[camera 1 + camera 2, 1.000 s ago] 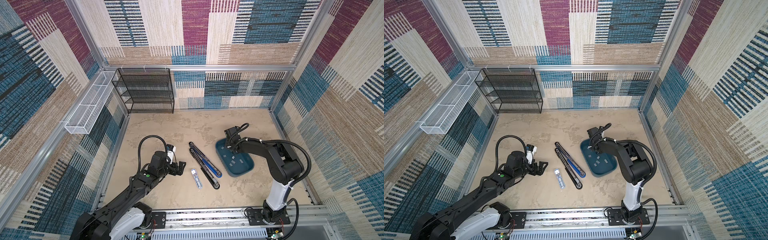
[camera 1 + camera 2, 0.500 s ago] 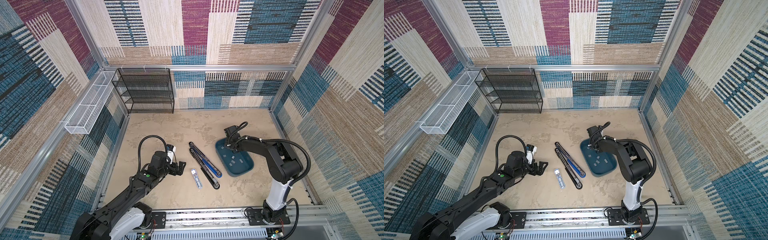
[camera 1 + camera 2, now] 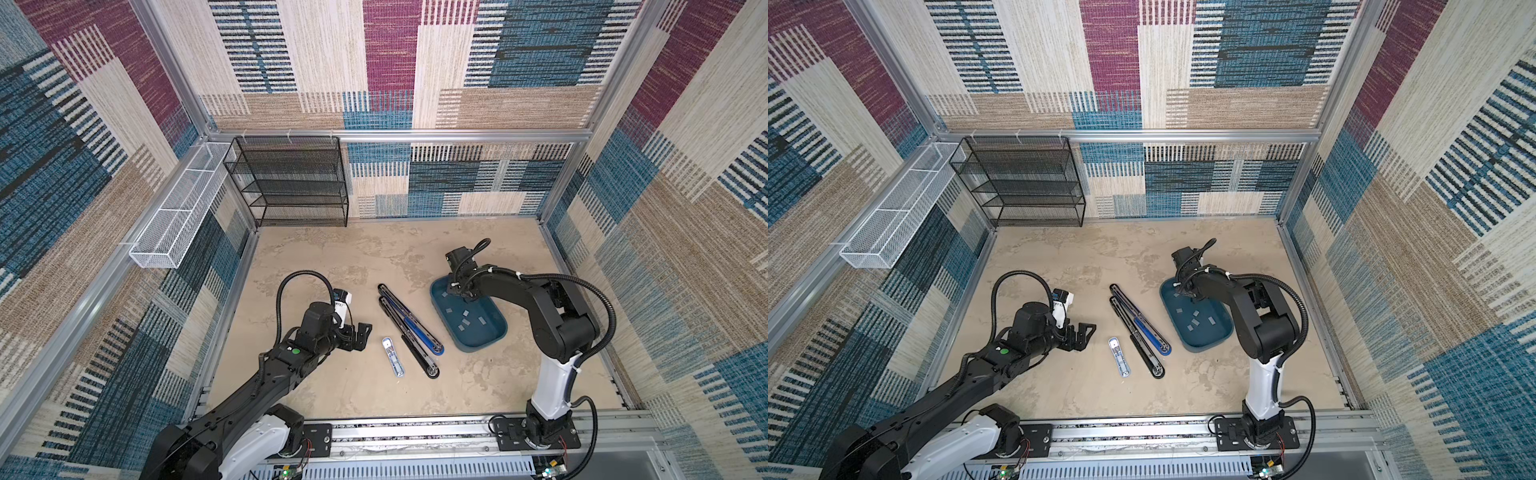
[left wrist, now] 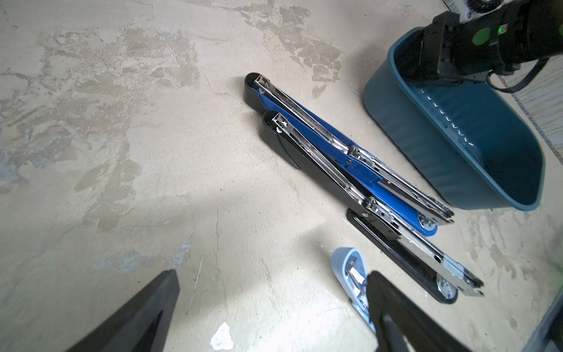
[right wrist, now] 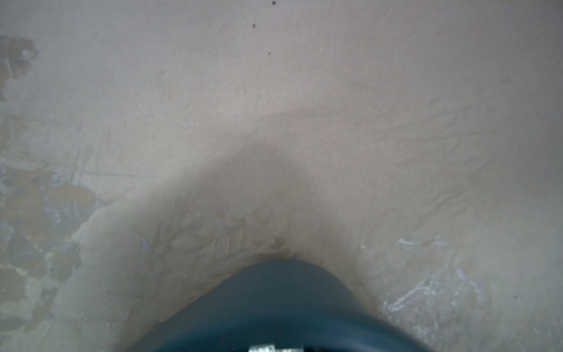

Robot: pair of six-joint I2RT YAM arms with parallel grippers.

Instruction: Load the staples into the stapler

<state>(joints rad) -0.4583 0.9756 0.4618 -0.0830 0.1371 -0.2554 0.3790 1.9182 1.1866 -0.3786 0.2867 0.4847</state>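
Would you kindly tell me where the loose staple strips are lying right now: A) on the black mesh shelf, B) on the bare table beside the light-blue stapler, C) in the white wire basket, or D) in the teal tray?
D: in both top views the small grey staple strips lie scattered on the floor of the teal tray, and none shows on the shelf, in the basket or on the table.

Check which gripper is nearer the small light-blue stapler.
Left. The left gripper hangs open just beside the light-blue stapler, on its left in both top views. The right gripper is down in the blue tray, beyond the two long staplers.
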